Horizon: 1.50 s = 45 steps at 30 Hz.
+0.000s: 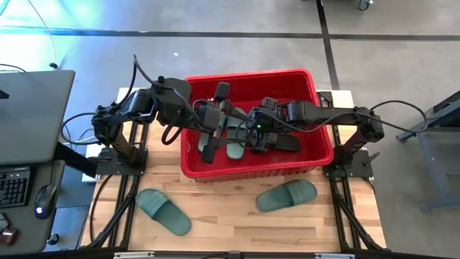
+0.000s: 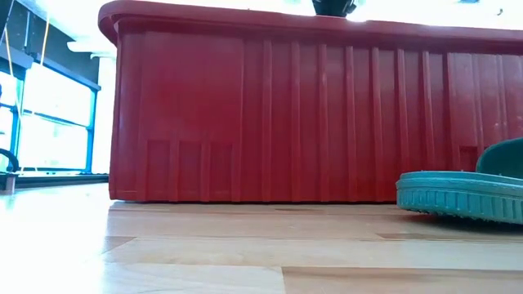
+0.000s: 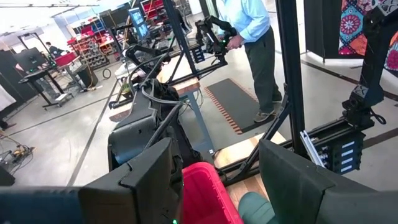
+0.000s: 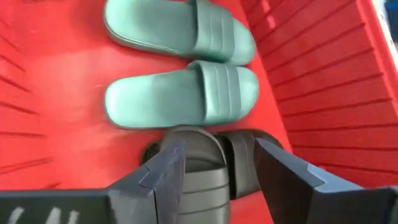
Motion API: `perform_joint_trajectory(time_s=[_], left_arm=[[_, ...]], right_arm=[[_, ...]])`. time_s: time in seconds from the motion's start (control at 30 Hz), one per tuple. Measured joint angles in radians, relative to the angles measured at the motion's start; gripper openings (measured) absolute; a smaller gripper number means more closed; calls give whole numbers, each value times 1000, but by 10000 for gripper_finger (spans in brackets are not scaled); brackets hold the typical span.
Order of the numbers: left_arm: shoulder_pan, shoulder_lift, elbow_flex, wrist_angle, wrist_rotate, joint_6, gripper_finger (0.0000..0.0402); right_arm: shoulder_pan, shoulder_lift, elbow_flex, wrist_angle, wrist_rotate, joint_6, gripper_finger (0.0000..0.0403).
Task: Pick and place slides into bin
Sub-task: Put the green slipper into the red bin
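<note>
The red bin (image 1: 215, 170) stands at the middle of the table, and both grippers hang over it. Two green slides (image 4: 186, 28) (image 4: 180, 93) lie flat on its floor, with two black slides (image 4: 205, 168) (image 4: 244, 169) beside them. My right gripper (image 4: 217, 155) (image 1: 253, 138) is open, slants down and hangs above the black slides with nothing between its fingers. My left gripper (image 3: 214, 155) (image 1: 227, 122) is open, points level across the bin and is empty. Two more green slides (image 1: 164, 211) (image 1: 287, 195) rest sole-down on the table in front of the bin.
The bin's near wall (image 2: 286, 114) fills the low view, with the right-hand green slide (image 2: 462, 192) on the wood before it. A desk with a keyboard (image 1: 14, 183) stands left of the table. A person (image 3: 252, 37) stands in the room beyond.
</note>
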Motion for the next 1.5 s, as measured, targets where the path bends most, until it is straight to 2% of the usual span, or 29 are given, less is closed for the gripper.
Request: perform_joint_trajectory(time_s=[0.3, 0.47, 0.73, 0.97, 1.07, 1.17, 1.37, 1.5], left_arm=[[0, 0, 0, 0, 0, 0, 223], [0, 0, 0, 0, 0, 0, 223], [0, 0, 0, 0, 0, 0, 223], [0, 0, 0, 0, 0, 0, 223], [0, 0, 0, 0, 0, 0, 223], [0, 0, 0, 0, 0, 0, 223], [0, 0, 0, 0, 0, 0, 223], [0, 0, 0, 0, 0, 0, 223]], right_arm=[[4, 0, 0, 28, -23, 90, 181], [15, 0, 0, 90, 29, 199, 181], [11, 0, 0, 110, 223, 454, 178], [5, 0, 0, 112, 222, 745, 172], [3, 0, 0, 112, 210, 821, 172], [3, 1, 0, 112, 207, 837, 172], [16, 1, 0, 182, 174, 749, 172], [59, 1, 0, 312, 253, 630, 172]])
